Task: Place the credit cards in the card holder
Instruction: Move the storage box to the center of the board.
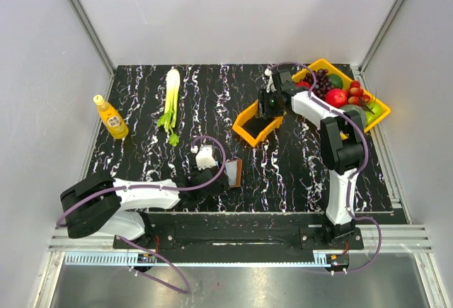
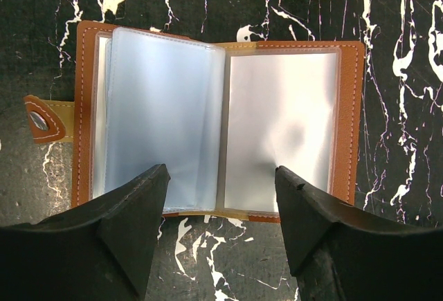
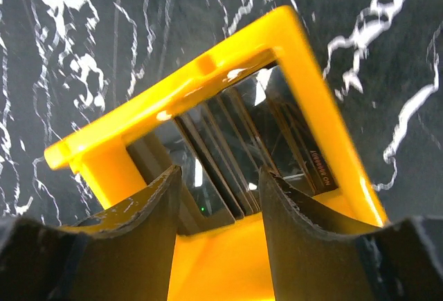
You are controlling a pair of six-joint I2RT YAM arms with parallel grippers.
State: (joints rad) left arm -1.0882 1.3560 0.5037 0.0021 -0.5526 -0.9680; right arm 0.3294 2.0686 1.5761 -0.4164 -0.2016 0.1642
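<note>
The card holder (image 2: 280,128) is a brown wallet lying open on the black marbled table, with its clear plastic sleeves facing up. It also shows in the top view (image 1: 234,172). My left gripper (image 2: 220,175) is open and empty, its fingers straddling the wallet's near edge; it is at the front middle of the table (image 1: 221,178). Several credit cards (image 3: 232,145) stand on edge inside the small orange bin (image 3: 208,73), which shows in the top view (image 1: 249,129). My right gripper (image 3: 220,173) is open and empty just above the bin and the cards (image 1: 270,107).
A yellow tray (image 1: 322,62) of fruit stands at the back right, next to the right arm. A green-white leafy stalk (image 1: 170,95) lies at the back, left of centre. A yellow bottle (image 1: 111,117) stands at the left edge. Grey walls enclose the table.
</note>
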